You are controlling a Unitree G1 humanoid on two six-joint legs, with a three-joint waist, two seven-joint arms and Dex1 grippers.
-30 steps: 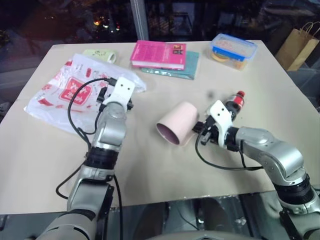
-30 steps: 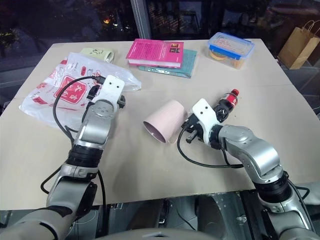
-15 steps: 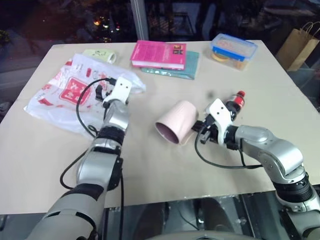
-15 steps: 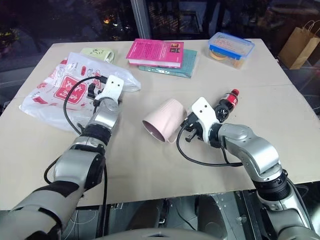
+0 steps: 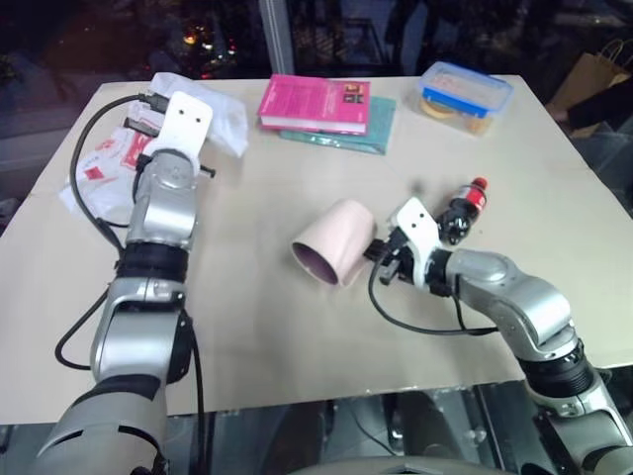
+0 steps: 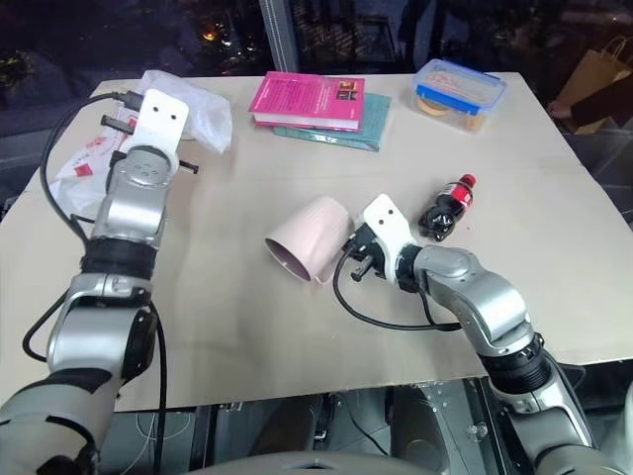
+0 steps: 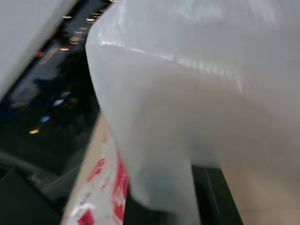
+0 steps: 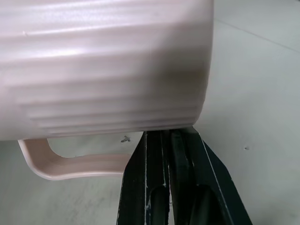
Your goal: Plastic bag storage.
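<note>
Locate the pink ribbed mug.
The pink ribbed mug lies on its side mid-table in the head views, mouth toward the robot, just left of the right gripper and in front of the pink book.

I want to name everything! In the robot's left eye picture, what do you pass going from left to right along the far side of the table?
Plastic bag → pink book → plastic food box.

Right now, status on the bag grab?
Left end effector shut on crinkly translucent white plastic bag, lifting it. Right end effector shut at pink ribbed mug. Nothing blocking.
</note>
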